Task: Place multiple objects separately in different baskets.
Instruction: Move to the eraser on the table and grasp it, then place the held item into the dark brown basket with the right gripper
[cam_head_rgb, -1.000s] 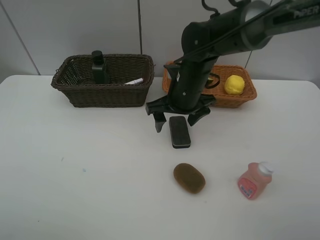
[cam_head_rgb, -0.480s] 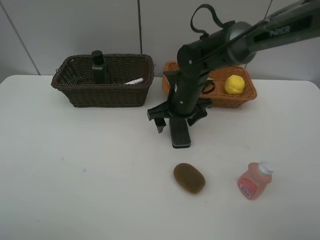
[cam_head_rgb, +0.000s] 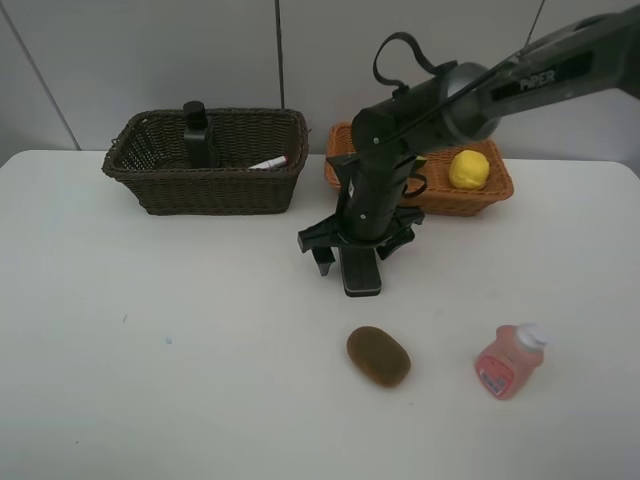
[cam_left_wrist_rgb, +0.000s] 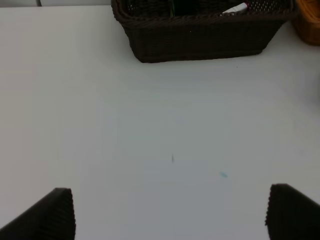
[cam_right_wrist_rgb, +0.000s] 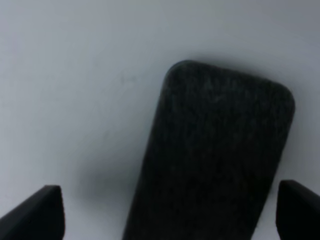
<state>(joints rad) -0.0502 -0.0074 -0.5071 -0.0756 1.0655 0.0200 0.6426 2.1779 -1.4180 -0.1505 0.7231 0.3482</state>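
On the table's middle lies the black eraser (cam_head_rgb: 362, 279), and my right gripper (cam_head_rgb: 355, 250) stands open low over its far end, one finger on each side. The right wrist view shows the eraser (cam_right_wrist_rgb: 215, 155) filling the space between the gripper's (cam_right_wrist_rgb: 172, 200) two fingertips (cam_right_wrist_rgb: 47, 210). In front lie a brown kiwi (cam_head_rgb: 378, 356) and a pink white-capped bottle (cam_head_rgb: 508, 362). The dark brown basket (cam_head_rgb: 160, 185) holds a green pump bottle (cam_head_rgb: 198, 135) and a marker (cam_head_rgb: 268, 162). A lemon (cam_head_rgb: 467, 168) lies in the orange basket (cam_head_rgb: 480, 200). My left gripper (cam_left_wrist_rgb: 171, 192) hangs open over bare table.
The right arm crosses in front of the orange basket and hides its left part. In the left wrist view the dark basket (cam_left_wrist_rgb: 200, 35) stands ahead of the open fingers, with a corner of the orange basket (cam_left_wrist_rgb: 310, 25) beside it. A wall rises behind both baskets.
My right gripper has come down and forward over the eraser, so its open fingers now straddle it. The eraser, kiwi and pink bottle lie where they were.
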